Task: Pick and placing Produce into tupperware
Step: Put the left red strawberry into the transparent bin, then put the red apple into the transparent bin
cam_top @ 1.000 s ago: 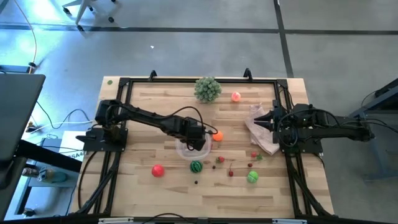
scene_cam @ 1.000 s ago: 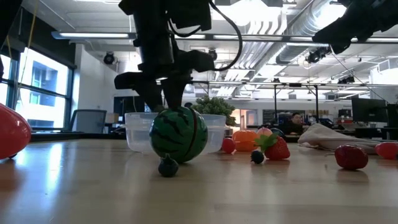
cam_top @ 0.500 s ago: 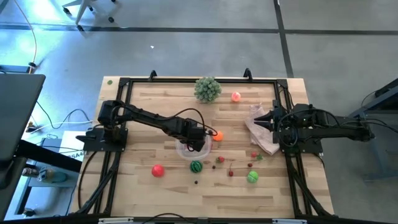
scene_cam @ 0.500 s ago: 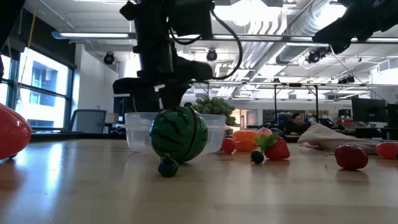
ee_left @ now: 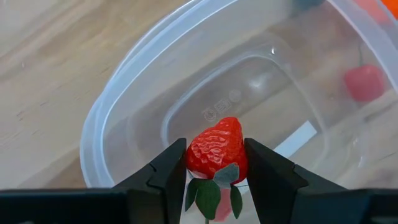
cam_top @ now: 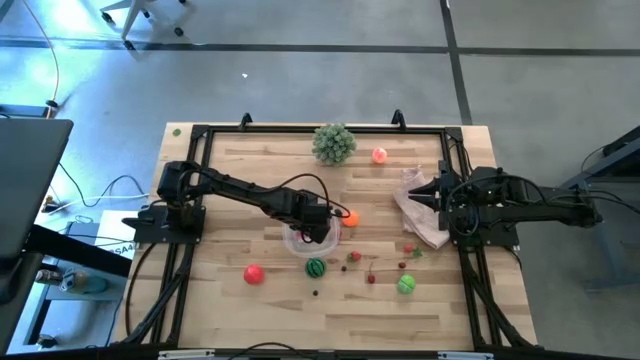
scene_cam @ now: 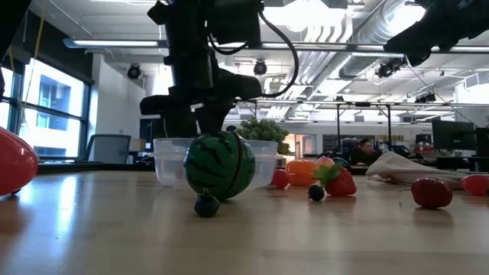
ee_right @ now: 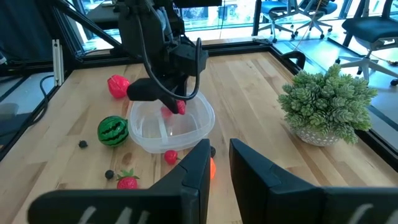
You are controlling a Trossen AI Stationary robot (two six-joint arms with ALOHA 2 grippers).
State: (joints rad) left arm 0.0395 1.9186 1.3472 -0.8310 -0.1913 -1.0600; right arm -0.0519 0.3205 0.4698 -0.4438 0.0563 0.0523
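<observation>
My left gripper (cam_top: pixel 312 230) is over the clear tupperware (cam_top: pixel 322 243) at the table's middle, shut on a red toy strawberry (ee_left: pixel 216 154). The tupperware also shows in the left wrist view (ee_left: pixel 124 106) and the right wrist view (ee_right: pixel 144 133). Other produce lies on the wood around it: a striped green ball (cam_top: pixel 316 267), a red ball (cam_top: pixel 254 273), an orange ball (cam_top: pixel 350 217), a green ball (cam_top: pixel 406 285) and small berries (cam_top: pixel 355 258). My right gripper (cam_top: pixel 428 195) is open and empty at the table's right, by the pinkish-white bag (cam_top: pixel 420 218). My left gripper pinches the strawberry's two sides (ee_left: pixel 194 159) between its two fingers, near the leafy end. The fingers come from above, pointing down. The strawberry is lifted clear over the tupperware's inside, its tip pointing down at the floor of the tupperware (ee_left: pixel 249 93).
A large bushy pale-green plant (cam_top: pixel 334 143) and a pink-red ball (cam_top: pixel 380 155) stand at the far edge. In the low view the striped ball (scene_cam: pixel 220 165) stands right in front of the tupperware (scene_cam: pixel 164 164), with a dark berry (scene_cam: pixel 205 205) before it.
My left gripper has gone down a little toward the tupperware with the strawberry still in its fingers, then kept still.
</observation>
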